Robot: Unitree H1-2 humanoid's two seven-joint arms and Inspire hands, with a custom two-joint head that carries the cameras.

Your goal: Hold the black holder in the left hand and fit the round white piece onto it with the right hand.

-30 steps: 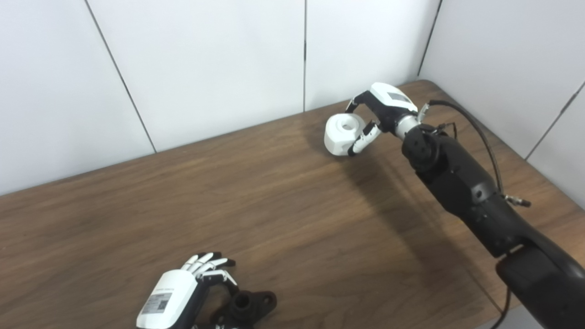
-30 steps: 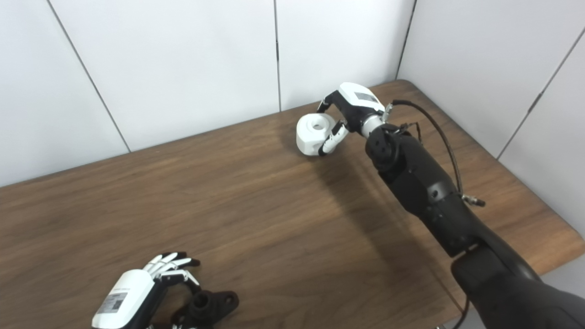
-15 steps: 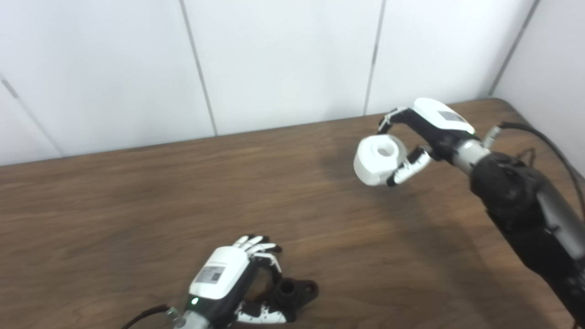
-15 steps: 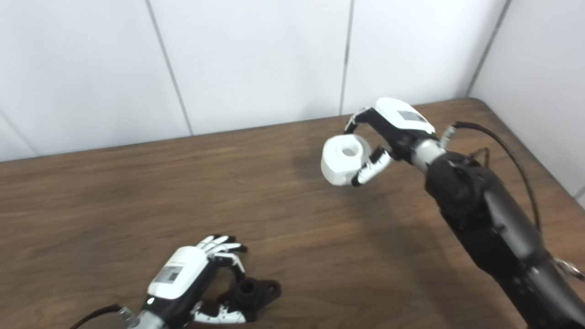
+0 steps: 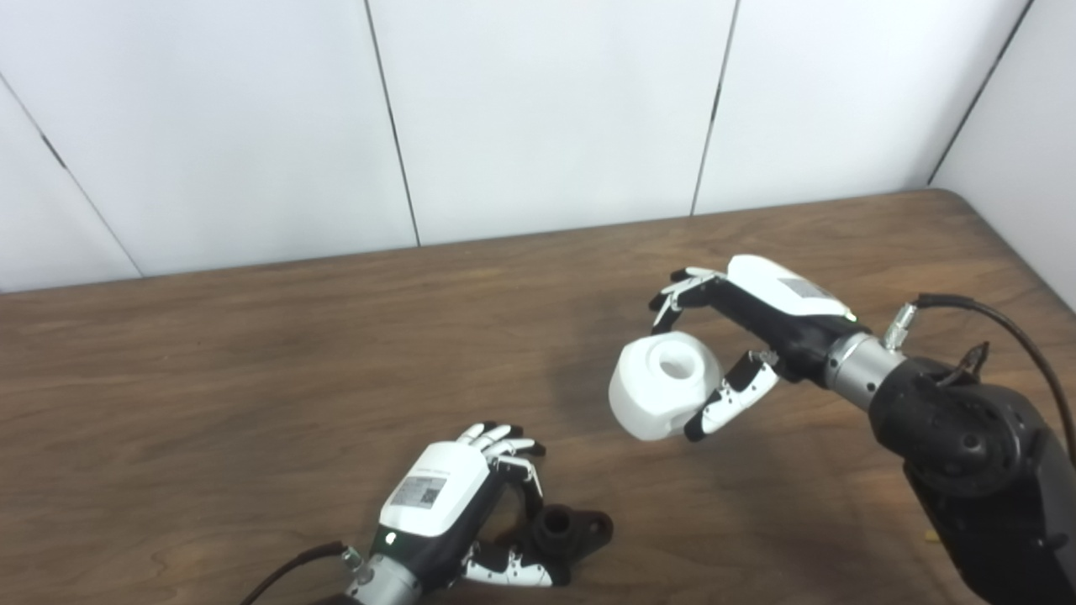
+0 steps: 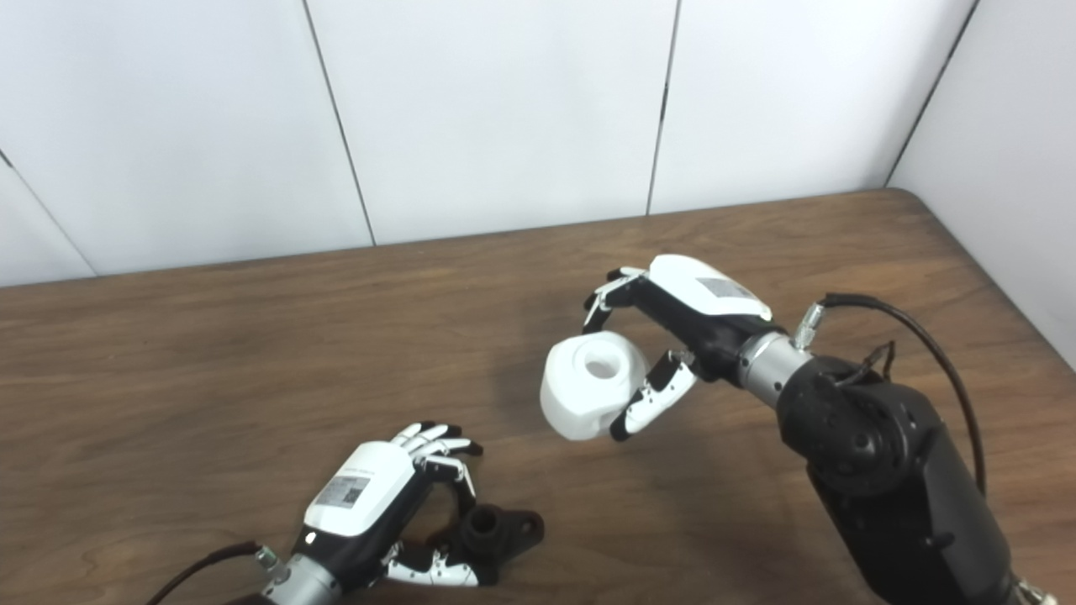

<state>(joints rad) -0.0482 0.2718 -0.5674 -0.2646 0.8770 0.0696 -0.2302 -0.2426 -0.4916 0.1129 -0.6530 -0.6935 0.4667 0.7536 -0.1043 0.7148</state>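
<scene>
While the left hand [image 5: 433, 500] rests low at the near edge of the dark wooden counter [image 5: 252, 361], its fingers and thumb curl around the small black plastic holder [image 5: 561, 531], which has a short upright tube and a flat flange with a hole pointing toward the right edge. Whether the holder is lifted or sits on the wood cannot be told. Well apart from it, toward the middle of the counter, the right hand [image 5: 756, 319] grips the round white piece with a hole in its top [image 5: 660, 395], fingers over the far side and thumb against the near side, held clear above the surface.
</scene>
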